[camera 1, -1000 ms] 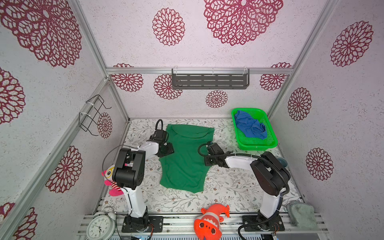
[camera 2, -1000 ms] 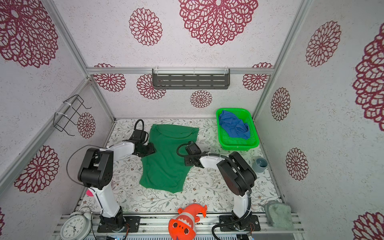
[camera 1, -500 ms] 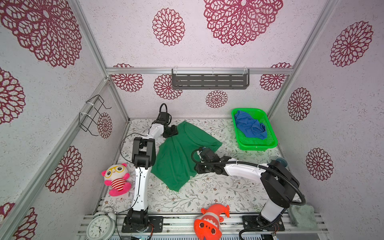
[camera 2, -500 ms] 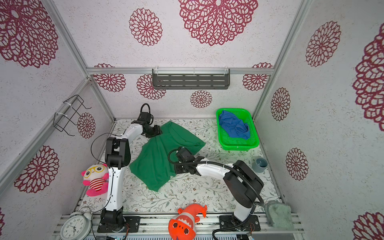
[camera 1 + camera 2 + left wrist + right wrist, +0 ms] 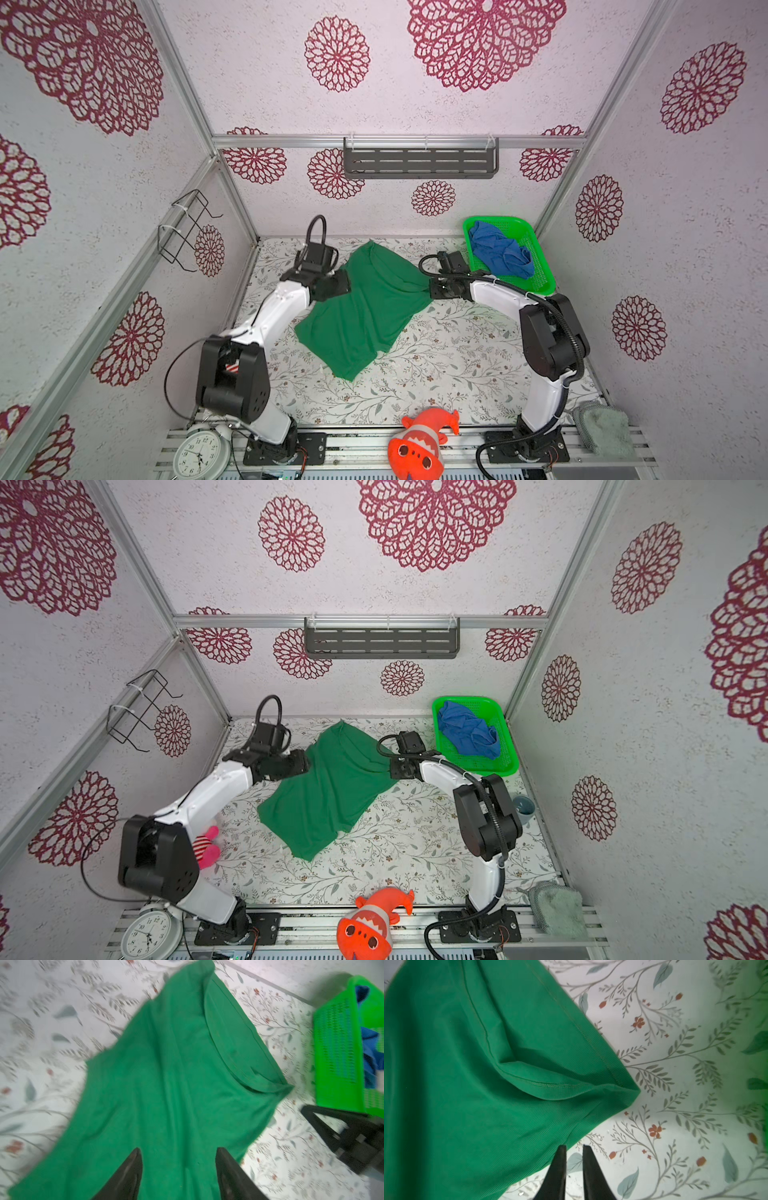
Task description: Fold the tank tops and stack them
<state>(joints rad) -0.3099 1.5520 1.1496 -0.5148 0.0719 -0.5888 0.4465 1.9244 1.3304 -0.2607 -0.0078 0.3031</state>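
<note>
Green tank top (image 5: 365,307): limp, light, I'd take hem corners | left pincer (image 5: 178,1176) spread over cloth | right pincer (image 5: 574,1149) nearly pressed together, holding nothing, at its edge | blue tank top (image 5: 500,254) bunched in basket (image 5: 540,266)

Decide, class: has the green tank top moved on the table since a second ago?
Yes. The green tank top has swung: its lower hem now points toward the left arm's base, not the orange fish toy, in both top views.

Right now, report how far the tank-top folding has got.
Done: nothing is folded or stacked. The green tank top is out on the table, spread askew. In hand: left gripper open over the green cloth, right gripper nearly closed at its edge, gripping nothing visible. Left: fold it, then take the blue tank top, crumpled in the basket.
</note>
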